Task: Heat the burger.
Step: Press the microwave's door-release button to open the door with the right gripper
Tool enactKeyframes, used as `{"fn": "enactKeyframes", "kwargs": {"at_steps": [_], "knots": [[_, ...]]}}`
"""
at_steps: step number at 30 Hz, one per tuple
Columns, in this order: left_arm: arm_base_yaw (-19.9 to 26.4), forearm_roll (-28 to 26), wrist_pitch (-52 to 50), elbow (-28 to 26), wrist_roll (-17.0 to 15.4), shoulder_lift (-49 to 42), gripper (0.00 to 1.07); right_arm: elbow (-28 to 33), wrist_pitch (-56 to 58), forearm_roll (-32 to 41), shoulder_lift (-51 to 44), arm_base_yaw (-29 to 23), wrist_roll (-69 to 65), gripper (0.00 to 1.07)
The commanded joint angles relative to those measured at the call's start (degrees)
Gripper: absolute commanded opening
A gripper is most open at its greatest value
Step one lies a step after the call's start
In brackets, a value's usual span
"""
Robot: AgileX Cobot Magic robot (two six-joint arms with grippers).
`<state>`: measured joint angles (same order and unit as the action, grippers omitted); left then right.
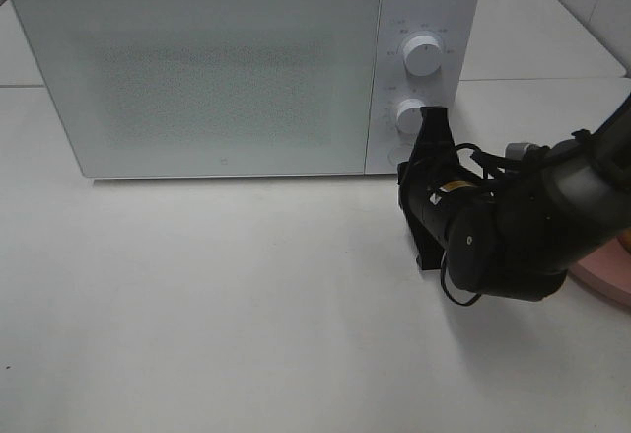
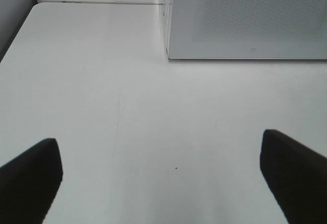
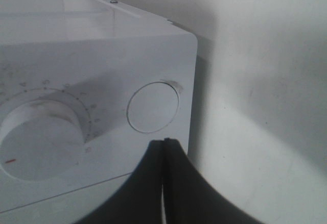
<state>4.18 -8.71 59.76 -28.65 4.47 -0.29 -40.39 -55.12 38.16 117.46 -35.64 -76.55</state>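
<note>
The burger is partly in view on the pink plate at the right edge of the exterior view. The white microwave (image 1: 207, 78) stands at the back of the table with its door closed; its frosted door also shows in the left wrist view (image 2: 245, 20). My right gripper (image 1: 432, 127) is shut and empty, with its tips (image 3: 164, 145) just in front of the round button (image 3: 153, 107) below the lower dial (image 3: 41, 137). I cannot tell whether the tips touch the panel. My left gripper (image 2: 163, 178) is open and empty, low over bare table to the left of the microwave. It does not show in the exterior view.
The control panel has an upper dial (image 1: 423, 55) and a lower dial (image 1: 410, 115). A round pink plate (image 1: 611, 273) lies at the right edge, partly behind my right arm. The white table (image 1: 217, 315) runs in front of the microwave.
</note>
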Motion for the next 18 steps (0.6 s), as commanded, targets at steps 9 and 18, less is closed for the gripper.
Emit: {"fn": "enactKeyframes", "kwargs": {"at_steps": [9,18], "knots": [[-0.1,-0.2,-0.3,0.2,-0.2,-1.4,1.01,-5.4,2.2,-1.9,2.0,2.9,2.4,0.0],[-0.1,-0.2,-0.3,0.2,-0.2,-1.4,1.01,-7.7,3.5,-1.0,4.5,2.9,3.4,0.0]]}}
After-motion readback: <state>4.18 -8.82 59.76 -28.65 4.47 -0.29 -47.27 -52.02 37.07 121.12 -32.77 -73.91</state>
